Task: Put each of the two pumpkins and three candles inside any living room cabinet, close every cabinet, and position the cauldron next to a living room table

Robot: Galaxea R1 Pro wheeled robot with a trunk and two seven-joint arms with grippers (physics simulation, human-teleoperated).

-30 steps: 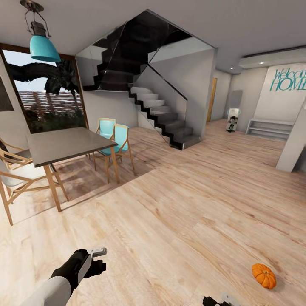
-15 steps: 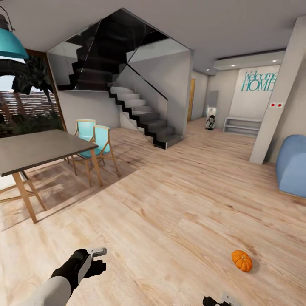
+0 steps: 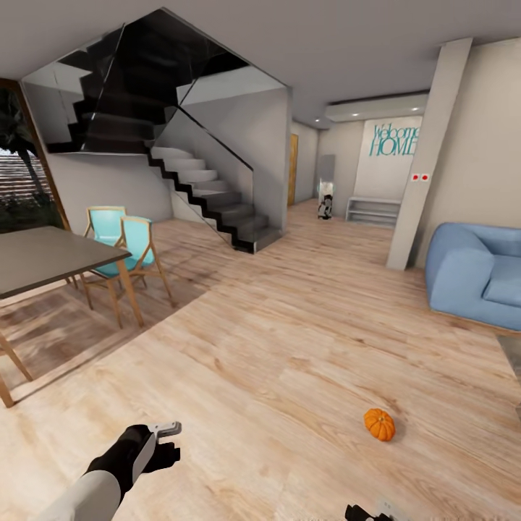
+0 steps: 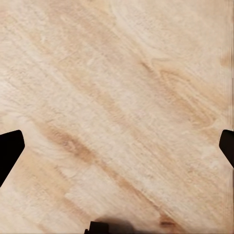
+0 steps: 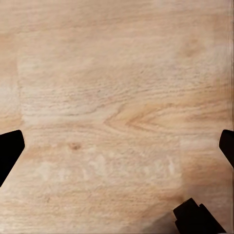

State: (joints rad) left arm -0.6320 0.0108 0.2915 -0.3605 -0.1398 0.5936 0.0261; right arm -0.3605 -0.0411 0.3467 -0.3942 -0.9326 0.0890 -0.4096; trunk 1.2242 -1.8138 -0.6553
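- One pumpkin [image 3: 379,424] is sitting on the wood floor [image 3: 289,347], ahead and to the right.
- Left gripper [image 4: 117,146] and right gripper [image 5: 117,146] are both hanging spread wide, carrying nothing.
- I'd roll closer and square up before reaching down.

Quick tally: one pumpkin [image 3: 379,425] is seen on the near right of the wood floor [image 3: 289,347]. Two teal chairs [image 3: 119,250] are counted by one dining table [image 3: 43,255] on the left. One staircase [image 3: 206,192] is spotted far back, one blue armchair [image 3: 474,271] on the right, one pillar [image 3: 423,155] beside it.
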